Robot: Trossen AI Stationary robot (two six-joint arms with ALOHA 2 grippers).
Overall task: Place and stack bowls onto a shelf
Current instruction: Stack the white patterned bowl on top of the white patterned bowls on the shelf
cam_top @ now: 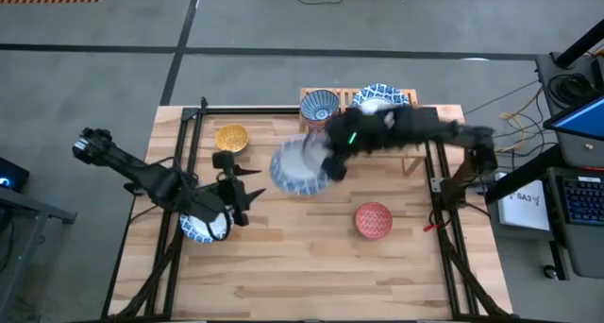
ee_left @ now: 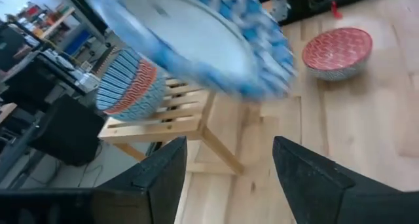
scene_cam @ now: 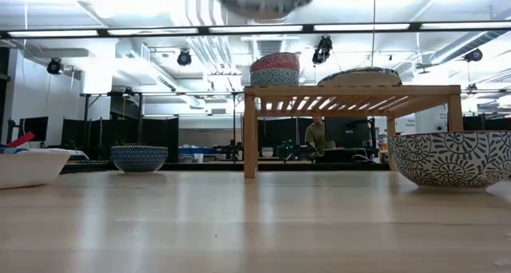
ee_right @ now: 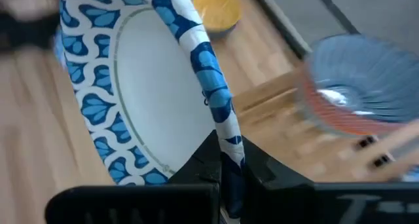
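Wood shelf: slatted rack of light wood at the far edge of the table, partly hidden by the right arm in the high view.
Bowls on the shelf: a stack of two small bowls at the left end, the top one striped blue inside, a large blue-and-white bowl beside it.
Lifted bowl: large, blue-and-white with a white inside, held tilted above the table, just in front of the shelf's left end.
Right gripper: fingers clamped shut on the rim of the lifted bowl, the rim running up between them in the right wrist view.
Left gripper: fingers half open with nothing between them, at the near left of the table, pointing toward the lifted bowl and the shelf.
Bowl under left arm: large blue-and-white bowl on the table, partly covered by the left arm.
Yellow bowl: on the table, left of the shelf.
Red bowl: on the table, near the middle right, well apart from the shelf.
Person: in the room behind the table, in the low view.
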